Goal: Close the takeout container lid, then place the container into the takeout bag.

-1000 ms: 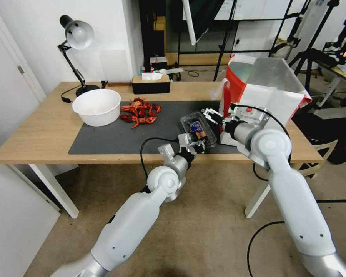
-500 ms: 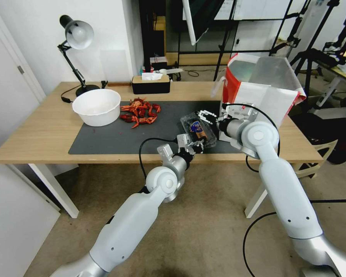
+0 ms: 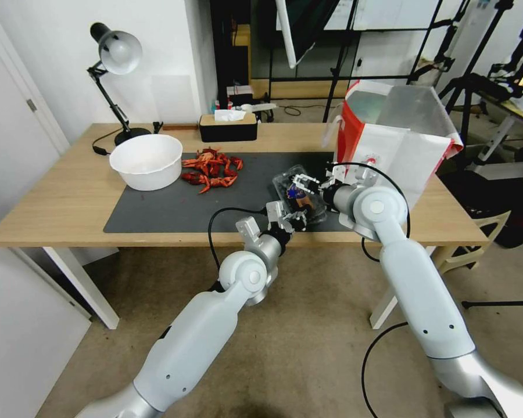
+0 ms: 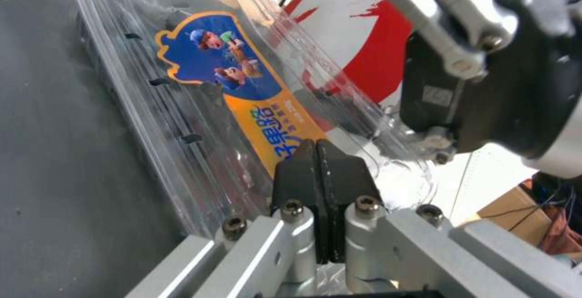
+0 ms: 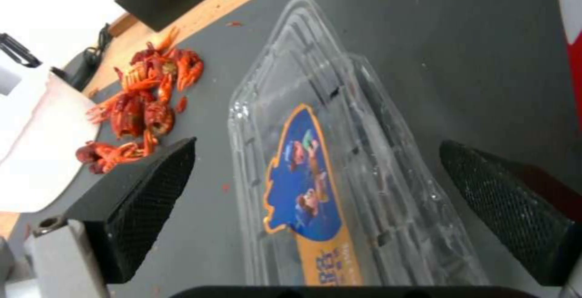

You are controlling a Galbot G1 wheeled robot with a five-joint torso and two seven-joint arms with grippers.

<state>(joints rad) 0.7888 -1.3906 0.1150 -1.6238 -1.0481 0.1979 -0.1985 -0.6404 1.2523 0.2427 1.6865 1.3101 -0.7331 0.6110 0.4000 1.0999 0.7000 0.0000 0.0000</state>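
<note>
Takeout container point(image 3: 299, 197): clear clamshell, lying on the dark mat point(image 3: 174, 203) at its right end, just beside the takeout bag point(image 3: 401, 145). Lid point(image 5: 315, 170) down over the tray, blue and orange label point(image 4: 243, 93) facing up. Whether fully latched: cannot tell.

Left hand point(image 3: 289, 219): at the near end of the container, by the desk's front edge. Black pads point(image 4: 300, 175) pressed together with no gap, on or just over the clear plastic lid of the container.

Right hand point(image 3: 305, 184): hovering over the container from the bag side, spread wide. Black textured fingers point(image 5: 145, 193) set one on each side of the lid, apart from it, nothing held.

Takeout bag: white with red sides, upright, mouth open, silver lining visible, standing at the right end of the desk point(image 3: 58, 203).

White bowl point(image 3: 147, 161): upright at the left end of the mat.

Red crayfish pile point(image 3: 211, 169): on the mat between bowl and container.

Desk lamp point(image 3: 115, 69): at the far left corner of the desk.

Black tissue box point(image 3: 228, 126): at the far edge, beyond the mat.
</note>
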